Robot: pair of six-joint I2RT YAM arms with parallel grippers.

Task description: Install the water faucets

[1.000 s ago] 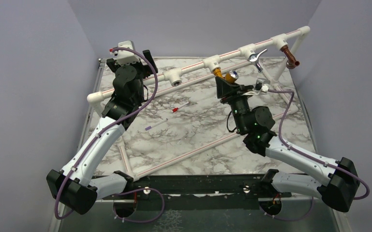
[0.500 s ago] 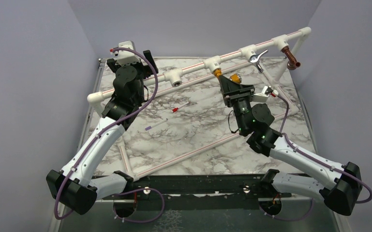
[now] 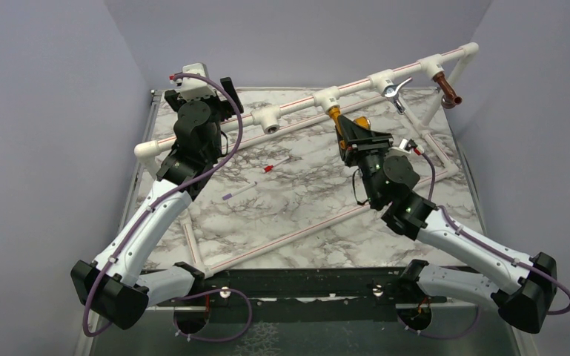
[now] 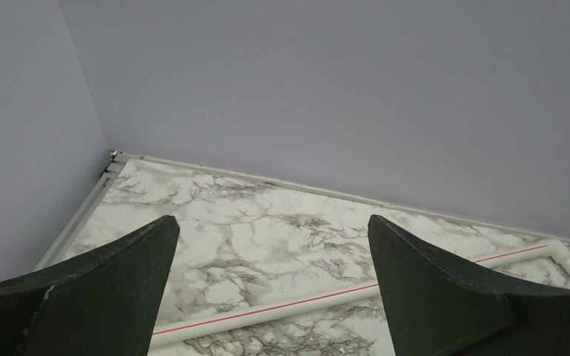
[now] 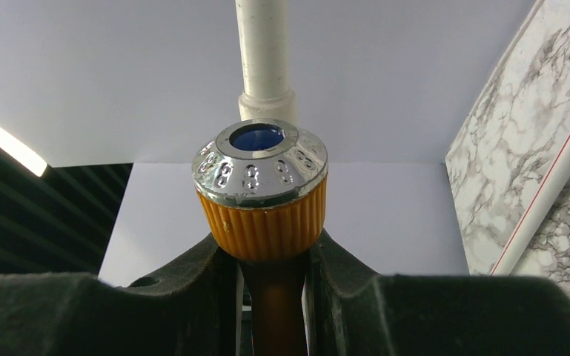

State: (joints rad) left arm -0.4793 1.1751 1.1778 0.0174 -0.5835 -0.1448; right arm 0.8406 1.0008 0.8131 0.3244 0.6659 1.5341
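A white pipe rail [image 3: 296, 103] with tee fittings crosses the back of the marble table. The mustard-yellow faucet [image 3: 350, 122] with a silvery knob hangs from the middle tee. My right gripper [image 3: 354, 133] is shut on its body just below the knob [image 5: 261, 191]. The chrome lever faucet [image 3: 394, 90] and the copper-brown faucet [image 3: 445, 90] sit in tees further right. The left tee [image 3: 268, 119] has an open mouth. My left gripper [image 3: 226, 93] is open and empty at the back left, above a white pipe [image 4: 267, 313]. The black orange-tipped faucet is not in view.
A thin white red-tipped stick [image 3: 274, 165] and a purple-tipped stick [image 3: 239, 191] lie mid-table. Low white pipes [image 3: 296, 233] frame the table. Grey walls close the back and sides.
My right arm has turned its wrist and shifted slightly up and right while holding the yellow faucet; the faucet has rotated under the tee. The left arm has not moved.
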